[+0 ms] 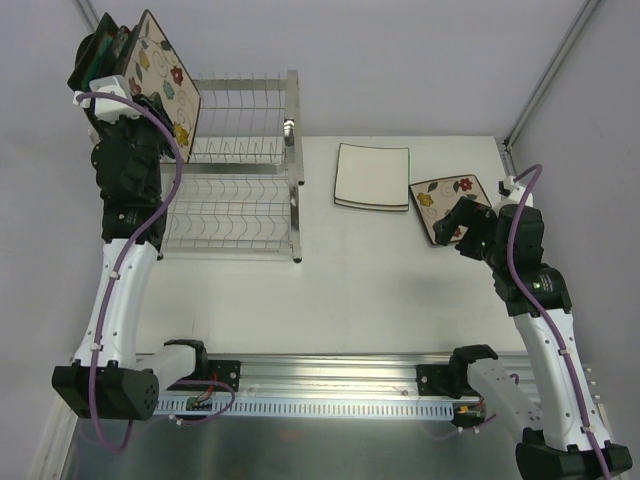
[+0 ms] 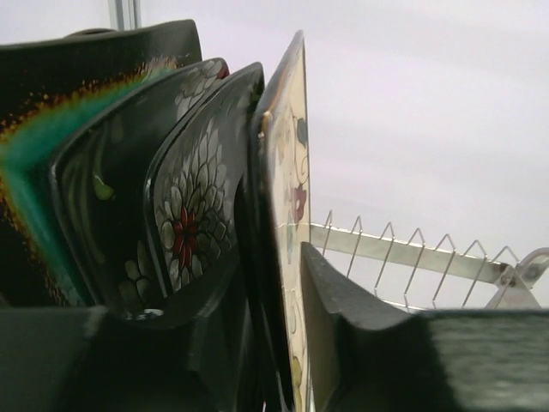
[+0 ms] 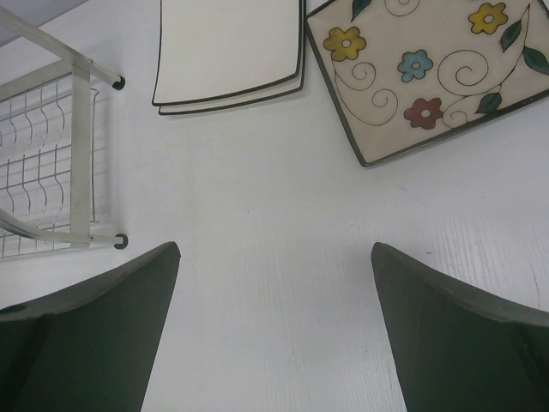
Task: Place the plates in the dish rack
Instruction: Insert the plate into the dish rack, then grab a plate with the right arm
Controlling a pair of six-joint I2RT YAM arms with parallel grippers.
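My left gripper [image 1: 150, 100] [image 2: 292, 287] is letting go of the edge of a cream square plate with coloured flowers [image 1: 170, 75] [image 2: 294, 172]. The plate stands upright in the far left end of the silver wire dish rack [image 1: 240, 150] [image 2: 412, 253]. Just left of it stand the black chrysanthemum plate [image 2: 184, 223] and the teal-centred dark plate [image 2: 34, 163]. My right gripper [image 1: 456, 226] [image 3: 274, 249] is open and empty, low over the table. A second flowered plate [image 1: 440, 190] [image 3: 429, 77] lies just beyond it. Two stacked white square plates [image 1: 372, 176] [image 3: 227, 47] lie flat at mid-table. A dark round plate shows in part behind the teal-centred one.
The rack's lower tier [image 1: 230, 225] reaches toward me, and its right corner posts show in the right wrist view [image 3: 81, 146]. Grey walls close in at the back and on both sides. The arm bases sit on a metal rail [image 1: 330, 385] at the near edge.
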